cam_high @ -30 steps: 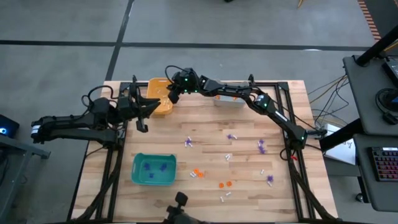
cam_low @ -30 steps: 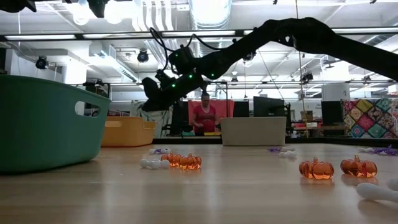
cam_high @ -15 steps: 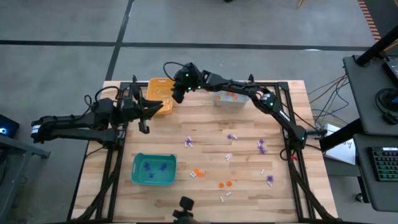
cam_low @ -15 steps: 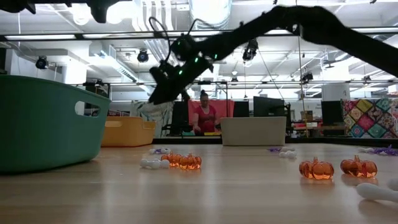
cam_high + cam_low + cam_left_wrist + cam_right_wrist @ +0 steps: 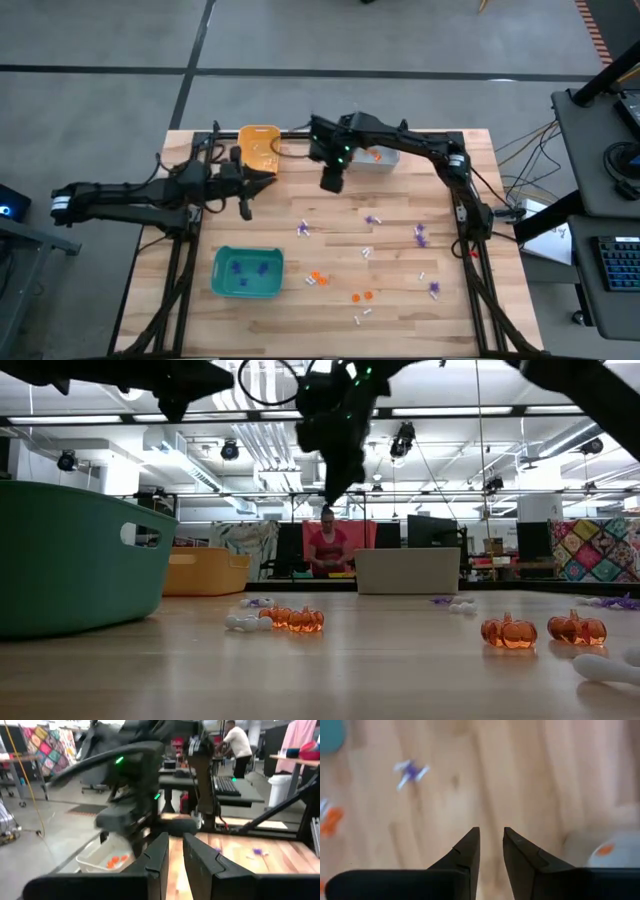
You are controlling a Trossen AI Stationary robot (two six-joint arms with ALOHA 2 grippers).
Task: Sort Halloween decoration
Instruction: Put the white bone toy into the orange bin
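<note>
1. Two grippers are up in the air over the far half of the wooden table (image 5: 330, 215). The right gripper (image 5: 331, 183) hangs just beside the grey bin (image 5: 385, 166), and the left gripper (image 5: 246, 199) hangs near the orange-yellow bin (image 5: 260, 152).
2. The right gripper's two fingers (image 5: 465, 851) stand a little way apart with a thin gap between them. Nothing is in the gap.
3. The left gripper's fingers (image 5: 159, 856) also stand a little apart, with only the table showing between them.
4. The Halloween trinkets lie well apart from both grippers, spread over the middle and near part of the table. The closest one to the right gripper is a purple spiky trinket (image 5: 302, 229), which also shows in the right wrist view (image 5: 410, 772).
5. More purple spiky ones (image 5: 421, 236) lie toward the right side. The orange pumpkins (image 5: 509, 630) and small white pieces (image 5: 366, 252) lie nearer the front edge.
6. A few purple trinkets (image 5: 248, 269) sit inside the teal bin (image 5: 222, 283). Some orange ones (image 5: 116, 861) sit in the grey bin.
7. In the low view the teal bin's wall hides what is inside it, and the right gripper is cut off at the top.
8. The left wrist view is blurry, so the right arm there is hard to make out.
9. A person (image 5: 327, 547) stands far back in the room.
</note>
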